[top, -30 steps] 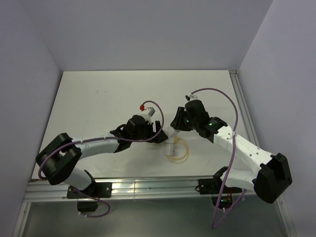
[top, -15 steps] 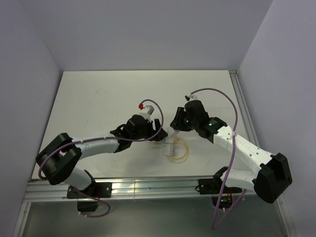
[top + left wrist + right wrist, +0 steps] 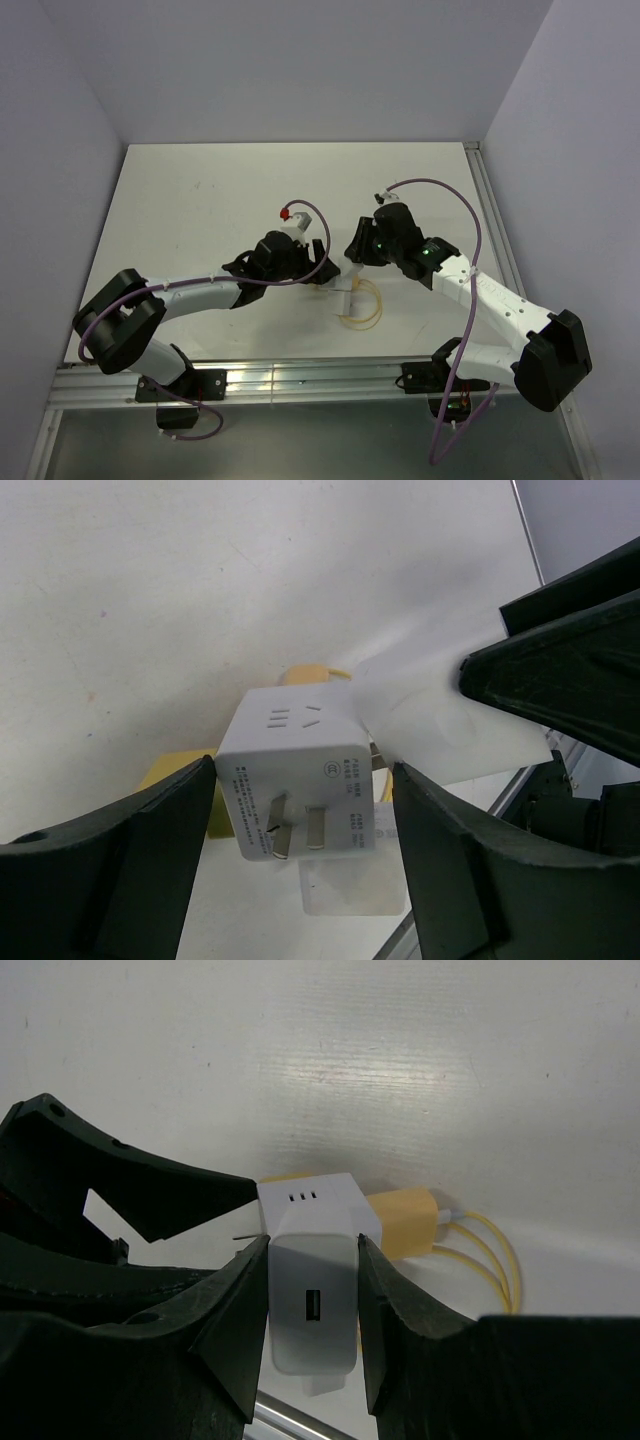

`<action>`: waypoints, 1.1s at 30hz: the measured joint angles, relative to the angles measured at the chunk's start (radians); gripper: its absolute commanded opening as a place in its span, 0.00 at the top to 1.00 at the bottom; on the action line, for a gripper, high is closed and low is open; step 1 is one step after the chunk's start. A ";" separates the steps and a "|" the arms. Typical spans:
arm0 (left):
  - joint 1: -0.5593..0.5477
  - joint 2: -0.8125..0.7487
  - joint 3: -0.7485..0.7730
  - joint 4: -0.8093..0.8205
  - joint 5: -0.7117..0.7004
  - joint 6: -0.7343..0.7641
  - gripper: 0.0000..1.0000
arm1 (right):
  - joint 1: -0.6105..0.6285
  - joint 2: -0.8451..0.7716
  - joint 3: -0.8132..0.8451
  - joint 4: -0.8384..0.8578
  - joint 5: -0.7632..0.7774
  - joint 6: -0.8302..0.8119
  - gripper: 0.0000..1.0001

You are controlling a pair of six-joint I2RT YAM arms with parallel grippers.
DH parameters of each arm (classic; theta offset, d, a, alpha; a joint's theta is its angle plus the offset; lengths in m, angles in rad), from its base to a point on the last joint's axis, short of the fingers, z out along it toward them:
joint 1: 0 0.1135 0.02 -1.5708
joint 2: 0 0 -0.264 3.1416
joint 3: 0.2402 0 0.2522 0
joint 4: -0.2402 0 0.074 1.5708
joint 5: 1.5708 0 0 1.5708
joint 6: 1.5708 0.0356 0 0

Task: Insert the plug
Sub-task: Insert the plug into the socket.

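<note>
1. Under the left gripper [image 3: 300,810] and the right gripper [image 3: 312,1305] I see a white table [image 3: 200,215].
2. Well beyond the left gripper, off to its left, a small dark speck [image 3: 197,184] marks the tabletop.
3. Pale lavender walls [image 3: 300,70] stand beyond and on either side of them.
4. In front of them, a metal rail [image 3: 300,372] runs along the near edge.
5. Another rail [image 3: 493,220] lines the edge to the right gripper's right.

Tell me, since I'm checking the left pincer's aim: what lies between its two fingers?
The white adapter cube, prongs toward the camera, sits between the left pincer's fingers, as the left wrist view shows. Contact with either finger is unclear.
</note>
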 measured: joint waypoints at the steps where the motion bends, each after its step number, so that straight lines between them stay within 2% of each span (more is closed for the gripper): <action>1: 0.000 0.000 0.000 0.005 0.003 -0.002 0.22 | 0.000 0.000 0.000 0.000 0.000 0.000 1.00; 6: 0.001 0.003 0.000 0.017 0.016 -0.002 0.22 | 0.000 0.000 0.000 -0.001 0.000 0.000 1.00; 13: 0.005 0.020 0.000 0.026 0.020 -0.001 0.31 | 0.000 0.000 0.000 -0.003 0.004 0.000 1.00; 16: 0.005 0.032 0.000 0.039 0.025 -0.003 0.49 | 0.000 0.000 0.000 -0.004 0.005 0.000 1.00; 19: 0.005 0.033 0.000 0.042 0.025 -0.004 0.61 | 0.003 0.000 0.000 -0.003 0.011 0.003 1.00; 22: 0.007 0.035 0.000 0.045 0.027 -0.004 0.82 | 0.003 -0.004 -0.008 0.004 0.015 0.011 1.00; 23: 0.009 0.038 0.000 0.048 0.029 -0.005 1.00 | 0.003 -0.010 -0.014 0.010 0.017 0.016 1.00; 33: 0.016 0.045 -0.002 0.068 0.051 -0.003 1.00 | 0.035 -0.140 -0.170 0.145 0.090 0.081 1.00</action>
